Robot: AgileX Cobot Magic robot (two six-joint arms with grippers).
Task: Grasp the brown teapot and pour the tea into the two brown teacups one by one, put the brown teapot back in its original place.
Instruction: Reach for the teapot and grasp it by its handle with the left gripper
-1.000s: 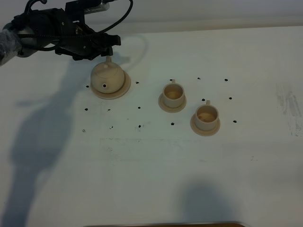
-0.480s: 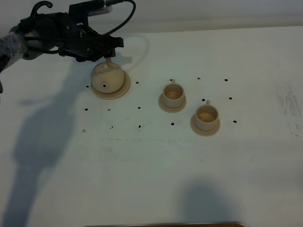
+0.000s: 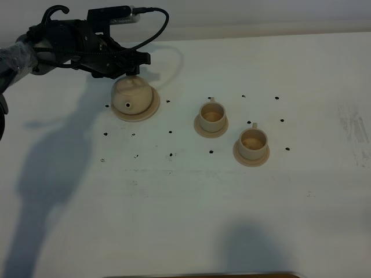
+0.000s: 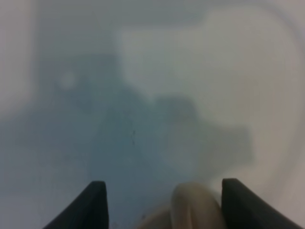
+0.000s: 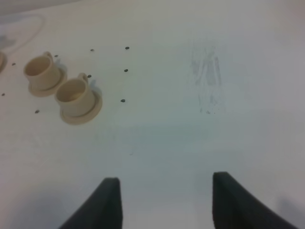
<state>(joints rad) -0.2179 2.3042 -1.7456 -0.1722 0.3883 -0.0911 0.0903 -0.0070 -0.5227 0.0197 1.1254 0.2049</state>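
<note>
Tabletop [image 3: 290, 202] is white, speckled with small black marks [image 3: 171, 131]

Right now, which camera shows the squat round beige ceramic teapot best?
The exterior high view: the squat round beige ceramic teapot shows nearly whole on its flat round saucer, only its top under the left gripper. The left wrist view catches a blurred beige sliver between the fingers; the right wrist view misses it.

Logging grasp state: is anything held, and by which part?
Nothing. Left gripper open, the teapot's handle loose between its fingers; right gripper open, empty.
</note>
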